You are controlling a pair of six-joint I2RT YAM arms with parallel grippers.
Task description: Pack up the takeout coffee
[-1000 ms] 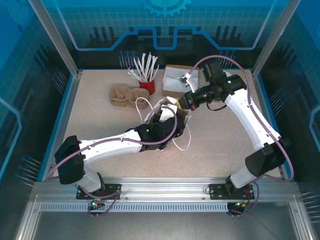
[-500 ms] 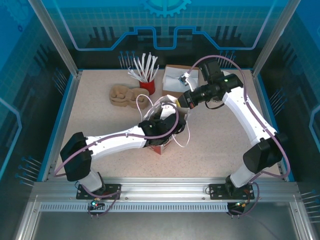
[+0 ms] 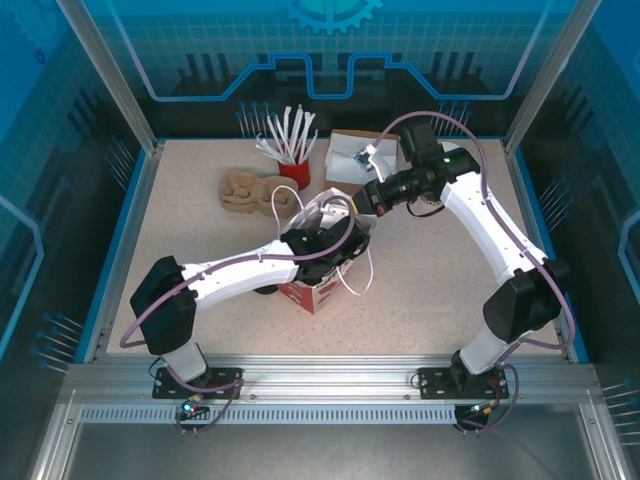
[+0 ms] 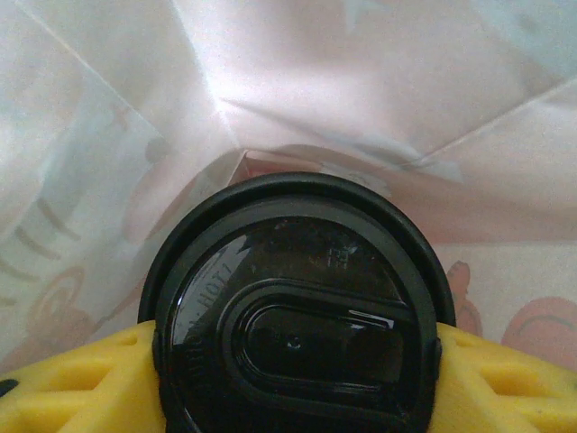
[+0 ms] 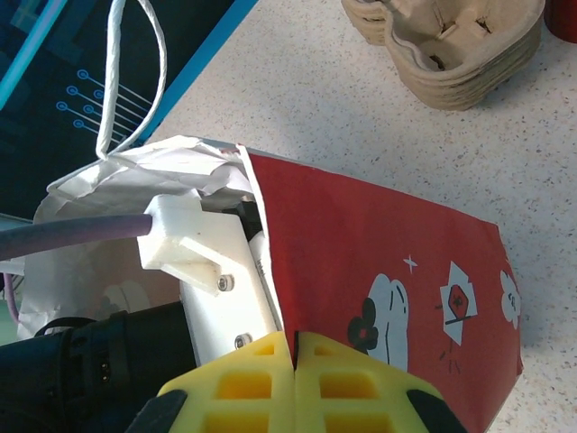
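Packing looks nearly done. The takeout coffee sits lid-up down inside the white-lined paper bag, with the left gripper part-open and its yellow pads clamped on the cup's sides; letting go and pulling the arm out remain. The right gripper has its jaws fully closed, pinching the bag's rim and holding the mouth open. Raised lettering curves round the lid, too blurred to read. The bag's red outside carries white cartoon prints and no legible words.

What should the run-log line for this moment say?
step: bagging | left gripper: holds takeout coffee inside paper bag | right gripper: shut, pinching the bag's rim
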